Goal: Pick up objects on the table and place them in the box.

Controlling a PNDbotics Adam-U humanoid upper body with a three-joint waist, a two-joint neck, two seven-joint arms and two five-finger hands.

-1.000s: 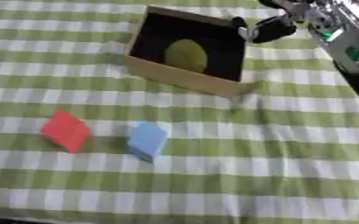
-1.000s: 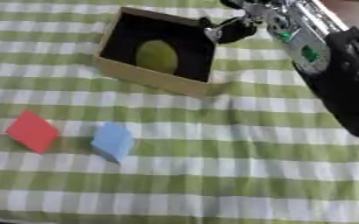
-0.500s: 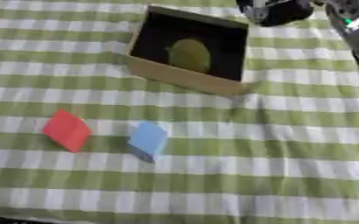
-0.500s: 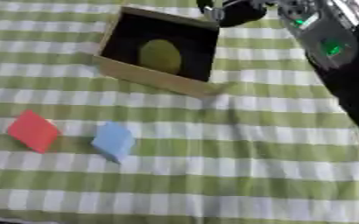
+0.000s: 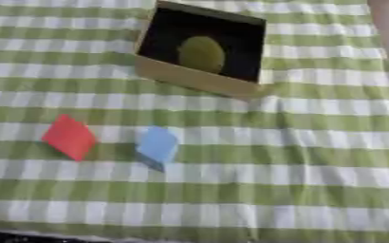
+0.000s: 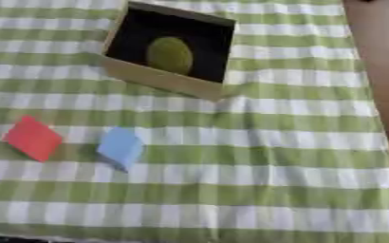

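A shallow cardboard box (image 5: 194,78) with a black inside sits at the back of the table, and a yellow-green round object (image 5: 201,53) lies in it. On the green-and-white checked cloth nearer me, a red block (image 5: 68,137) lies at the left. A light blue block (image 5: 157,144) lies just to its right, a short gap between them. Only a bit of my right hand or arm shows, at the top right of the right eye view.
The checked cloth (image 5: 314,156) covers the table. Its right edge shows in the right eye view, with a brown floor strip (image 6: 380,71) beyond it. A dark strip marks the table's front edge at the bottom left.
My right arm and hand, which hung over the box's far right corner, have withdrawn up and almost out of view. The blocks and box have not moved on the cloth.
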